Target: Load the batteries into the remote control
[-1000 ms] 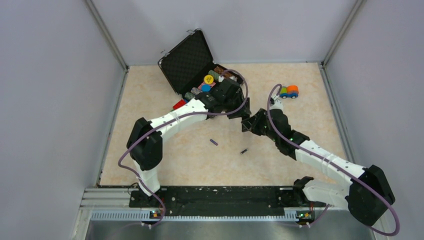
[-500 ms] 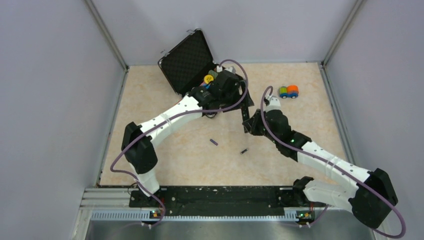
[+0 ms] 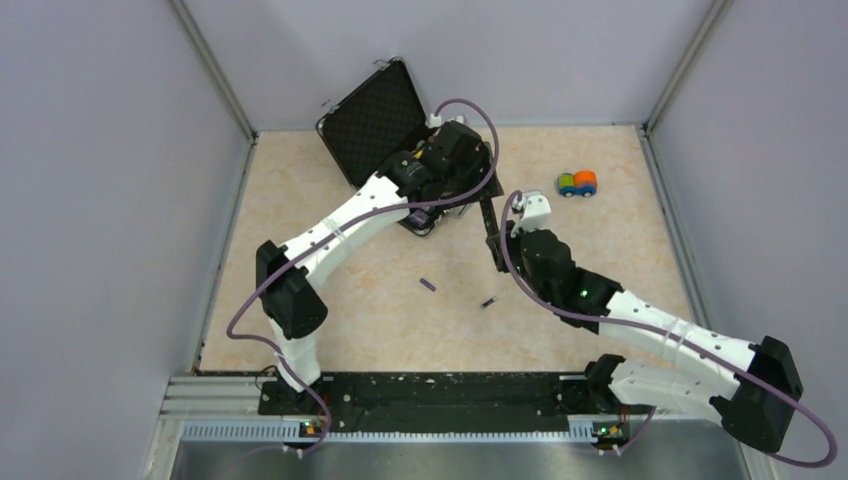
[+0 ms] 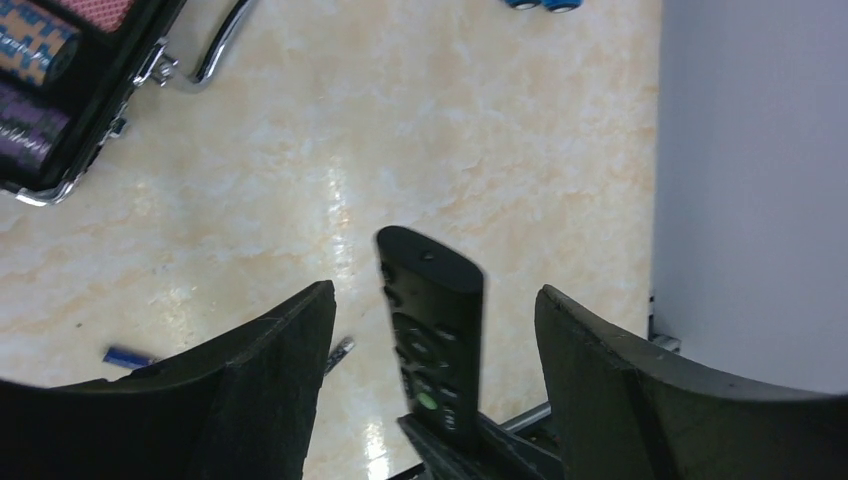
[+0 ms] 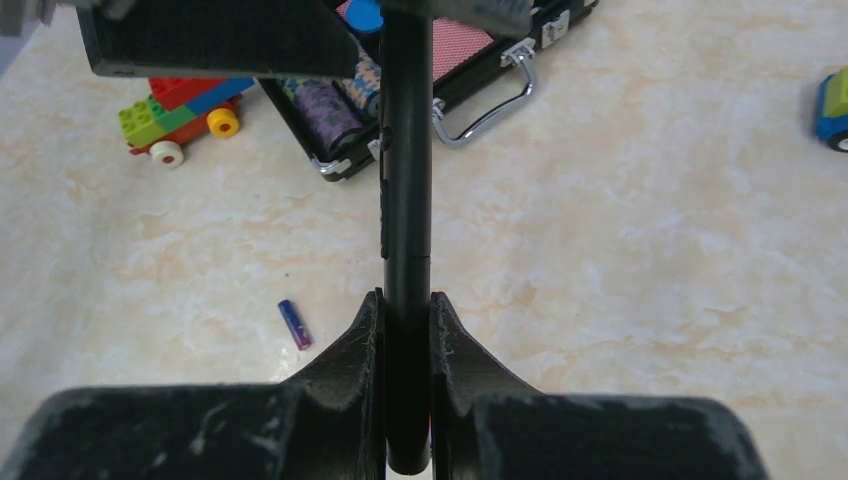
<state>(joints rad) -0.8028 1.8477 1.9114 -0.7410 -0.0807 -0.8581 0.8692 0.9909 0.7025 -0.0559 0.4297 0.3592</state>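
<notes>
A beige, marbled tabletop [image 3: 300,200] carries an open black case [image 3: 375,120] of poker chips [image 5: 330,108] at its far left, a brick-built toy vehicle [image 5: 180,112] just beside the case, and a small toy car [image 3: 577,183] at the far right. Near the middle lie a purple battery [image 3: 428,285] and, a little apart, a dark battery [image 3: 489,301]

Hidden under left arm [image 3: 340,225] in top view: much of case [image 3: 375,115]. Cut by right wrist view's edge: toy car [image 5: 833,105]. Swallowed in right gripper [image 5: 406,300]: lower end of remote [image 5: 406,190].
</notes>
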